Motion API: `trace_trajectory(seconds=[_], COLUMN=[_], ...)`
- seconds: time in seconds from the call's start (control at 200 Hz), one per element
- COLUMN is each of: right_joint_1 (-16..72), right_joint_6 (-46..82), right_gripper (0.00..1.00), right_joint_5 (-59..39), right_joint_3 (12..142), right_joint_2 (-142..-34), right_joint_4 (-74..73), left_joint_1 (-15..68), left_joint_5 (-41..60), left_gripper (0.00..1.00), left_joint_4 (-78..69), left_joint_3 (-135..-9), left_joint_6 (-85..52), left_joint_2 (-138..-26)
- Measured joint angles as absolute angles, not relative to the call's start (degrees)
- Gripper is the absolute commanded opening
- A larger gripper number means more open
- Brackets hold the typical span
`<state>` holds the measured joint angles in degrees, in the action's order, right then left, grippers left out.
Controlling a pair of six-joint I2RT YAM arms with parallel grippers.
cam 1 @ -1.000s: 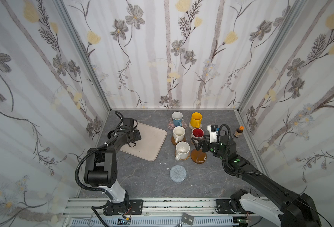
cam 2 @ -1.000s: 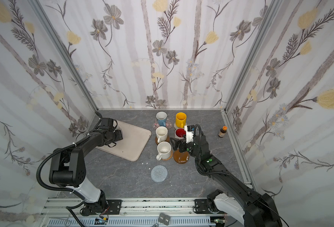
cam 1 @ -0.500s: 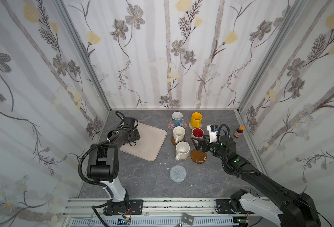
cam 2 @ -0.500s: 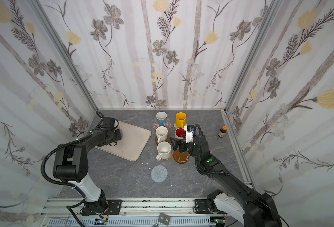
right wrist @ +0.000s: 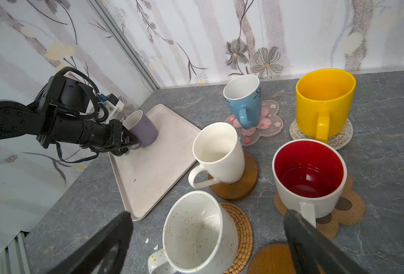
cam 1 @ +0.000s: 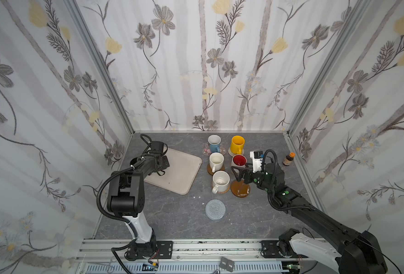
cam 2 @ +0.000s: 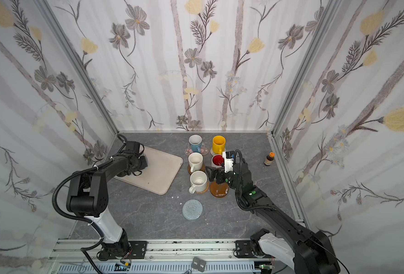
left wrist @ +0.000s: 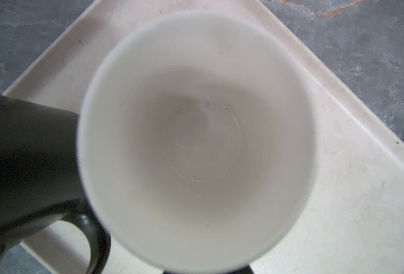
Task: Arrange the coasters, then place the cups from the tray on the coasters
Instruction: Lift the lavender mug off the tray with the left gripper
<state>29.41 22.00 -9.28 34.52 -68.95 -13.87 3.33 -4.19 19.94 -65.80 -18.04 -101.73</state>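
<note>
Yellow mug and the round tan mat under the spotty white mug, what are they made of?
The yellow handled mug looks like glazed ceramic: thick walls, smooth, softly shiny skin. The round tan coaster under the speckled white mug looks like woven rattan or a similar plant fibre: coiled strands show at its edge, with a dull finish.

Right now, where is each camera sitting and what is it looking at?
Top views: high above the front, looking down on both arms and the tray; both show the grey woven coaster.
Left wrist: right over the lavender mug, looking in; no clear robot part.
Right wrist: behind the open right gripper, looking across at the left gripper gripping that mug's handle.
Shared: both wrist views see the tray.
</note>
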Motion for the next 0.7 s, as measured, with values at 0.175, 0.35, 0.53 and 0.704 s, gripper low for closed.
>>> trace_trajectory(seconds=[0.175, 0.35, 0.53, 0.704], right_joint_1=[29.41, 29.41, 29.41, 29.39], right_joint_6=[22.00, 22.00, 22.00, 22.00], right_gripper=[1.00, 1.00, 1.00, 1.00], right_joint_5=[-9.28, -9.28, -9.26, -9.23], right_joint_3=[34.54, 34.59, 34.59, 34.59], right_joint_2=[-69.06, -69.10, -69.01, -68.90], right_joint_4=[-13.87, -13.85, -13.85, -13.85], left_joint_1=[3.31, 3.42, 4.32, 5.32], left_joint_5=[-4.32, -4.25, -4.29, -4.32], left_gripper=[0.05, 0.00, 0.00, 0.00], left_joint_4=[20.14, 21.54, 21.65, 21.65], left_joint_3=[-65.87, -65.87, -65.87, -65.87], left_joint_6=[-17.96, -17.87, -17.28, -16.43], left_joint_2=[-101.47, -99.92, -97.60, -94.56])
